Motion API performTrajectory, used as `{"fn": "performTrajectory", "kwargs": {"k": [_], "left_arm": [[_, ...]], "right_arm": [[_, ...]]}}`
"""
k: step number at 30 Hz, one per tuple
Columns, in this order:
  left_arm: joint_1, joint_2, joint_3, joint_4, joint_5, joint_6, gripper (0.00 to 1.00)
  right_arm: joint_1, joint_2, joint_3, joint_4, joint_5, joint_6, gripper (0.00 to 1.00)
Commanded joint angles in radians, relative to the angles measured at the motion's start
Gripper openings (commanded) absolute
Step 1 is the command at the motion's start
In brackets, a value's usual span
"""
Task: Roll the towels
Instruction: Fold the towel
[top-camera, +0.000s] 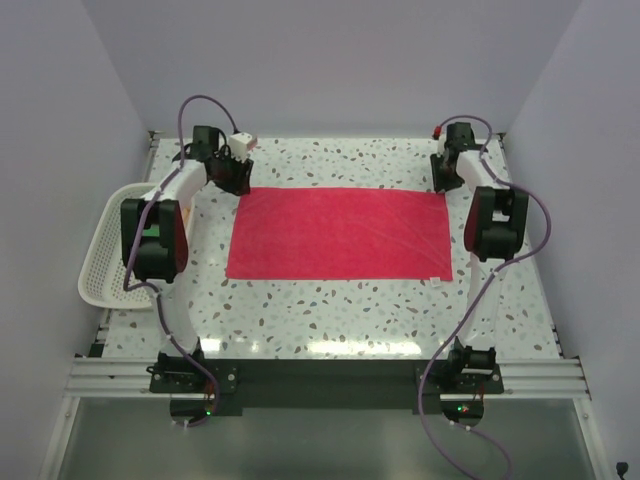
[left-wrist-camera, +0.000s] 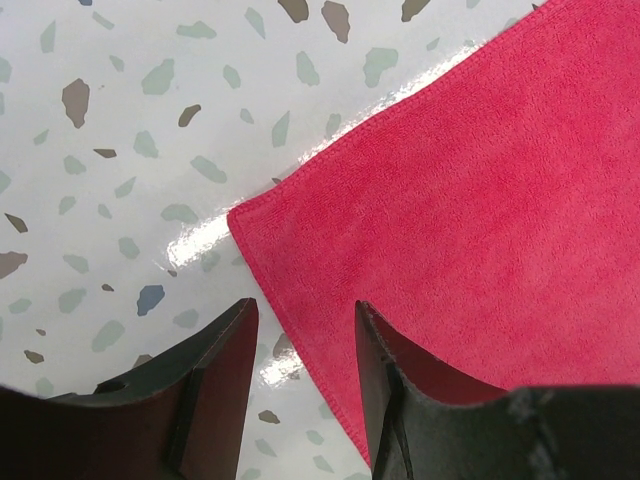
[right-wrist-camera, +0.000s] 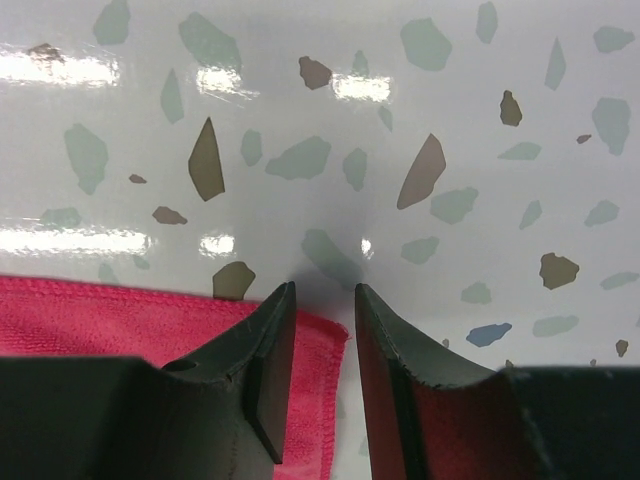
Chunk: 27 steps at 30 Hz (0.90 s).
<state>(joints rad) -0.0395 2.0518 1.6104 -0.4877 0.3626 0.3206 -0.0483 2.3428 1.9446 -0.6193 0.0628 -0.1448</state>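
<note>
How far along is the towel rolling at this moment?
Done: the pink-red towel lies spread flat on the table, with no turn rolled yet. In hand: the left gripper and the right gripper are open, one at each far corner of the towel, with nothing pinched. Left: grasping the corners and the whole roll. No other towel is in view. The white basket sits at the left edge.

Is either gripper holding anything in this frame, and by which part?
Nothing is held. The left gripper and right gripper are both open, each poised at a far corner of the towel.
</note>
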Motion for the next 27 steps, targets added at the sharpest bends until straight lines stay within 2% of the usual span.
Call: {"fn": "performTrajectory", "kwargs": {"k": [1, 12, 27], "left_arm": [[0.006, 0.007, 0.048, 0.023, 0.001, -0.014, 0.49], [0.006, 0.019, 0.054, 0.017, 0.001, -0.012, 0.49], [0.006, 0.027, 0.051, 0.014, -0.005, -0.008, 0.49]], "right_arm": [[-0.016, 0.006, 0.034, 0.003, 0.009, 0.033, 0.34], [-0.074, -0.017, 0.008, -0.028, -0.139, 0.111, 0.34], [-0.134, 0.039, 0.094, -0.131, -0.320, 0.200, 0.34]]}}
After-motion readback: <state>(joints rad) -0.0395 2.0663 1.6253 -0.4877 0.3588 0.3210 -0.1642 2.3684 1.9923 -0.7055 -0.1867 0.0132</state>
